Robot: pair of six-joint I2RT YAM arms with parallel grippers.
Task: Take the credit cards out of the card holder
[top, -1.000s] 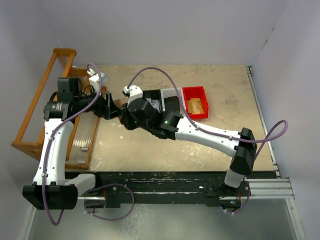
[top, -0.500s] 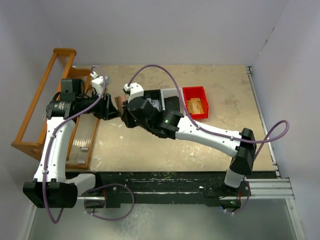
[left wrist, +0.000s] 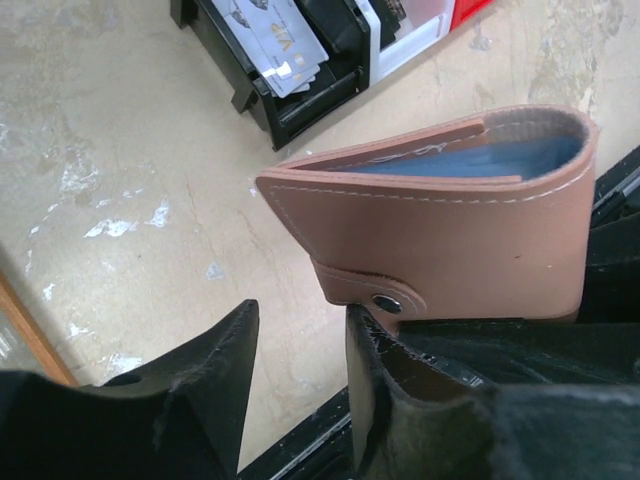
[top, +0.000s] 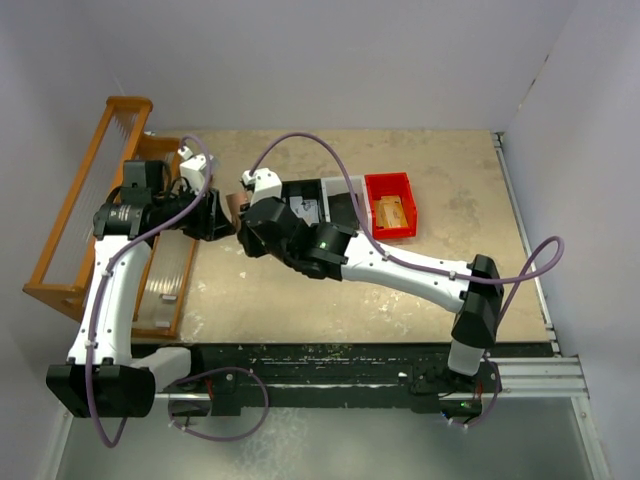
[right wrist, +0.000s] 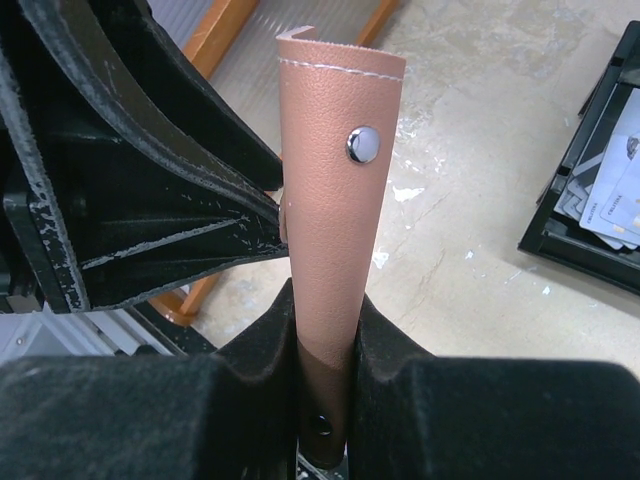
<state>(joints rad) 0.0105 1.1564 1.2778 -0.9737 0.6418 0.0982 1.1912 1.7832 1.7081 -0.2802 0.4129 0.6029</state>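
Because the card holder point(right wrist: 335, 200) probably had to be steadied while the other arm worked at its pockets, the right gripper point(right wrist: 325, 310) was clamped on one end of it. It was held clear of the table point(left wrist: 120, 150), just on the left arm's side of the black bin point(left wrist: 300, 115).

- Holder: folded, snap tab outward, blue lining showing along the open edge. No card edge was visible in it; could not tell whether any remained inside.
- Pale cards point(left wrist: 285, 50) lay in the black bin, away from the holder.
- Left gripper point(left wrist: 300, 320): jaws narrowly parted, nothing between them, one finger just under the snap tab. Judged to be lining up to pinch the flap or a card edge.

Pose: right arm stretched from its base across the table past the black bin, wrist turned toward the left arm. Left arm rose from its base with the forearm levelled toward the bin, so the two grippers met nose to nose at the holder.
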